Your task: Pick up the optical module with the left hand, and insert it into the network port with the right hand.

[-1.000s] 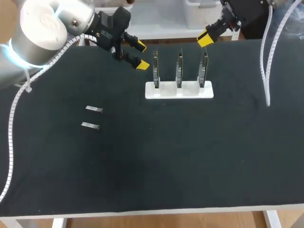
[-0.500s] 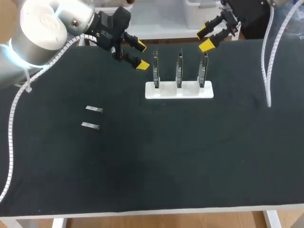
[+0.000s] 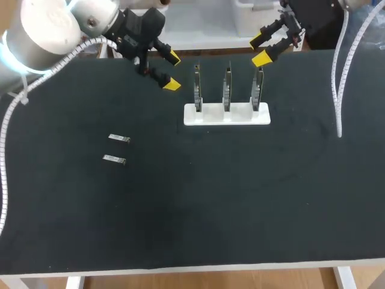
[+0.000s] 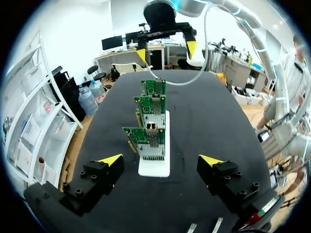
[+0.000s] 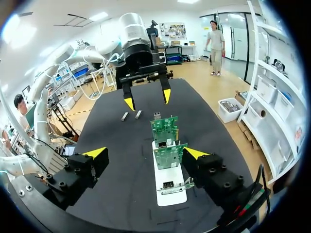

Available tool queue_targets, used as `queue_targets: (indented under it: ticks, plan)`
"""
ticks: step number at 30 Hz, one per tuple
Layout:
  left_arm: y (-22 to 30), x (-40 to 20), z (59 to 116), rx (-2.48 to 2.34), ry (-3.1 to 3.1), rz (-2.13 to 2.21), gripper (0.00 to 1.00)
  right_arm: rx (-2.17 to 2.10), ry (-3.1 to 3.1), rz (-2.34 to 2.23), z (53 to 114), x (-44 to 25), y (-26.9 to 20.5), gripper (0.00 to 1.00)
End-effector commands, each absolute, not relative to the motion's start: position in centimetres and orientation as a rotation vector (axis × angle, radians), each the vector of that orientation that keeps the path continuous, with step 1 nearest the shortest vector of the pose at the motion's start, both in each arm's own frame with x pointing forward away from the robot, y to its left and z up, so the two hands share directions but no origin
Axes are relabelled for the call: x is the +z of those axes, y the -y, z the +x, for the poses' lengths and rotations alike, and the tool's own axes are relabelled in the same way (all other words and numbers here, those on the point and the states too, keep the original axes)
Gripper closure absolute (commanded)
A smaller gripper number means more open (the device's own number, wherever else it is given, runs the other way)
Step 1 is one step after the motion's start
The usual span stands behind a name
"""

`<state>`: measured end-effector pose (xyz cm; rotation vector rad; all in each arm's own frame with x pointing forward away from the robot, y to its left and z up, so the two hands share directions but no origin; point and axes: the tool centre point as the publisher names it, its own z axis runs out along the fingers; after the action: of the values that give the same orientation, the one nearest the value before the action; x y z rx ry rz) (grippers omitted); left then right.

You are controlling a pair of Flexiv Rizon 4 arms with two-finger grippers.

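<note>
Two small silver optical modules lie on the black table, left of centre. A white base holds three upright green circuit boards, each with a metal network port. My left gripper hangs open and empty just left of the rack, above the table; its wrist view has the boards straight ahead of its own gripper. My right gripper is open and empty behind the rack's right end. From the right wrist, both modules show past the boards, under the left gripper.
A white cable of the right arm hangs over the table's right side. The black mat stretches bare toward the near edge. The rack's base lies between the right gripper's fingers in its wrist view.
The right gripper's fingers have spread from nearly shut to wide open. The left arm has shifted slightly left, away from the rack. The modules and the rack have not moved.
</note>
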<state>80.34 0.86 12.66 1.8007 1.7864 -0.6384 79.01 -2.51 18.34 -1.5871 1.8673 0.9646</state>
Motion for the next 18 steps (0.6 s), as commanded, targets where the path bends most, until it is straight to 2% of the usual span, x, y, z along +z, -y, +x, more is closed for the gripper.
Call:
queue_targets:
  ticks: [1,18]
  plan:
    - [-1.8,13.5,81.0,-0.626,-1.789,1.887,0.00,0.922,-1.873,-1.564,78.4,18.4,2.5,0.00]
    - [-6.3,11.6,77.1,-0.515,-1.884,2.174,0.00,0.922,-1.873,-1.564,78.4,18.4,2.5,0.00]
